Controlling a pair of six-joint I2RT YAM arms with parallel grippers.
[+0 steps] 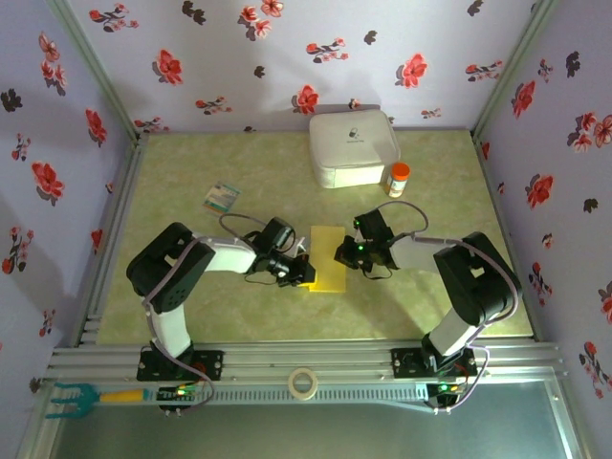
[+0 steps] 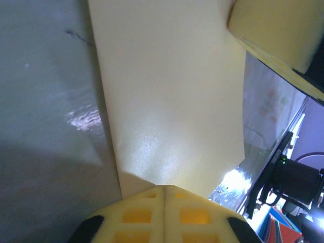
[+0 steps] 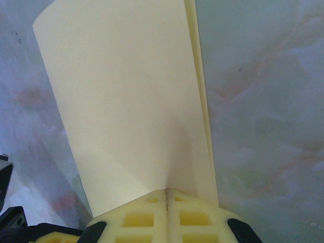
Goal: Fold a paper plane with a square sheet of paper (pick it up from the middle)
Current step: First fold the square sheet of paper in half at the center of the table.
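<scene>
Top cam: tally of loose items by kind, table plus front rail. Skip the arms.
yellow paper sheet: 1
white box: 1
orange-capped bottle: 1
teal-and-white card: 1
tape roll: 1
teal-headed tool: 1
Total: 6

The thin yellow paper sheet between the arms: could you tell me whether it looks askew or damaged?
Slightly askew, undamaged. The thin yellow paper sheet, folded double and pinched by the left end effector and right end effector, has its upper layer bowing up, and a lower layer's edge peeks past it.
</scene>
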